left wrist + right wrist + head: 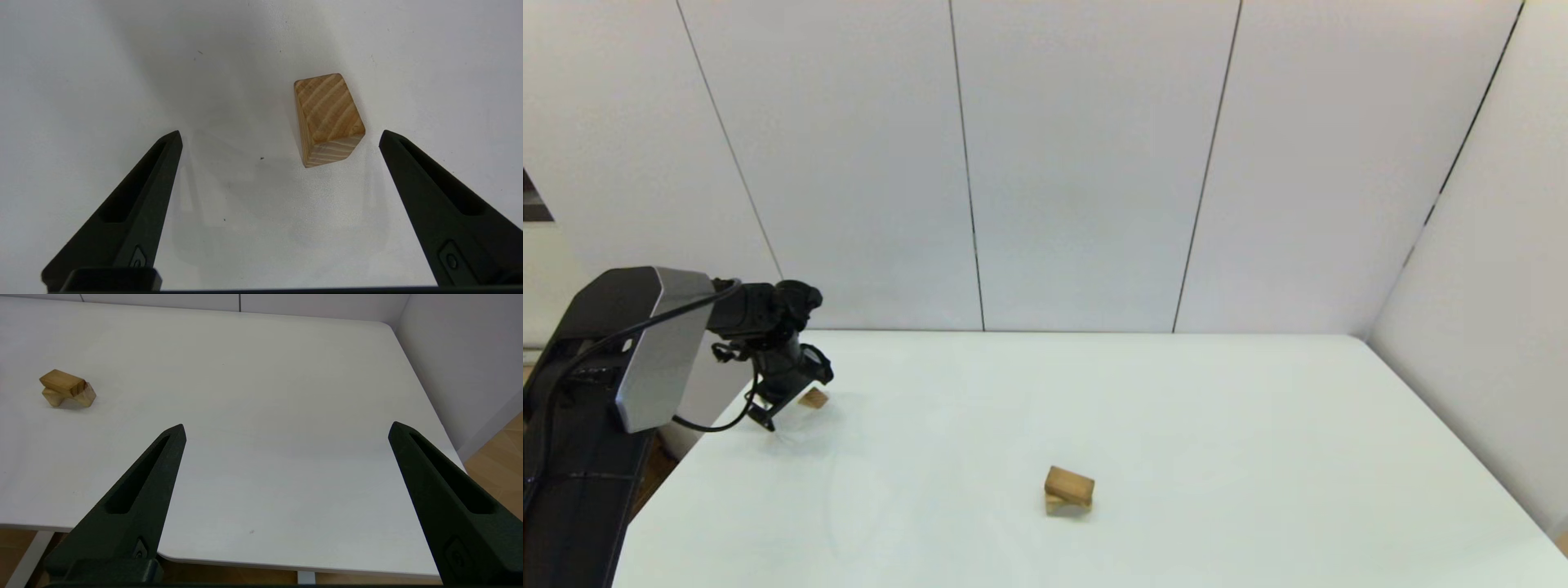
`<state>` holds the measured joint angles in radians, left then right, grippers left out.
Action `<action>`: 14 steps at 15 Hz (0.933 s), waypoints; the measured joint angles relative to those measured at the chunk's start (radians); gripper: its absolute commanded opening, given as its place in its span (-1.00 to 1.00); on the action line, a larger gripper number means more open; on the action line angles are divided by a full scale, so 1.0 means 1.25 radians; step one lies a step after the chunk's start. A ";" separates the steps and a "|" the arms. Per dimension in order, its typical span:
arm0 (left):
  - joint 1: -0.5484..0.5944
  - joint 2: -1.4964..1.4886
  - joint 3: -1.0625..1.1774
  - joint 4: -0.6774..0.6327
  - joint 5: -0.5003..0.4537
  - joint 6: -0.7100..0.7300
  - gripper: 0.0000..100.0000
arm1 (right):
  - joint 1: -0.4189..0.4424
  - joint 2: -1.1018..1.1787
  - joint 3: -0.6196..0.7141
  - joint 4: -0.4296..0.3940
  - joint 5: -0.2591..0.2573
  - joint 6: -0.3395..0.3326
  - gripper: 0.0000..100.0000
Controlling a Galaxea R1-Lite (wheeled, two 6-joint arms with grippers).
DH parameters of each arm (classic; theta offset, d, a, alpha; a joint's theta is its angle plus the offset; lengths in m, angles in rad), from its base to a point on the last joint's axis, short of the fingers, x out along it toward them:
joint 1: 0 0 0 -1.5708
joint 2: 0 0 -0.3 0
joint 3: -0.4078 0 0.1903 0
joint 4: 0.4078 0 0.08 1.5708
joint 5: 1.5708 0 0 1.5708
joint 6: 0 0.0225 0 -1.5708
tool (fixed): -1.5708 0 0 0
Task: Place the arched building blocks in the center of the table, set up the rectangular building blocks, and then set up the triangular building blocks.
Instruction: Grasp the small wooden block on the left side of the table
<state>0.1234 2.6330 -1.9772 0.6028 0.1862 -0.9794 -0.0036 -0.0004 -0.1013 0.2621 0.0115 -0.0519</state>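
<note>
Near edge first: right tool (286, 428) is parked off the near right corner of the worktop (1176, 408), fingers spread wide, holding nothing, out of the head view.

Mid worktop, about centre and slightly toward 6 o'clock: the arched block (1065, 504) stands on its two legs with the rectangular block (1070, 485) lying flat on top, touching it. Right wrist view shows the same stack, bar (62, 382) skewed a little across the arch (69, 397). So the first two steps look done.

Far left, around 10 o'clock: the triangular block (813, 398) rests on the worktop, well apart from the stack. Left tool (786, 408) hangs right over it, fingers wide, empty. In the left wrist view the wedge (329, 118) sits between the fingers but off-centre, close to one finger (433, 196) and far from the other (139, 200).

Step in hand, by my read: grasp the wedge. Do it well: shift the tool sideways so the wedge is centred, turn the wrist so pads meet its parallel triangular faces rather than a slope, descend, close, then carry it to the stack.
</note>
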 measured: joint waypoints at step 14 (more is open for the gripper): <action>0.000 0.001 0.000 0.012 0.025 -0.009 1.00 | 0.000 0.000 0.000 0.000 0.000 0.000 1.00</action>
<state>0.1236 2.6338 -1.9768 0.6181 0.2179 -0.9911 -0.0036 -0.0004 -0.1013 0.2621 0.0119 -0.0515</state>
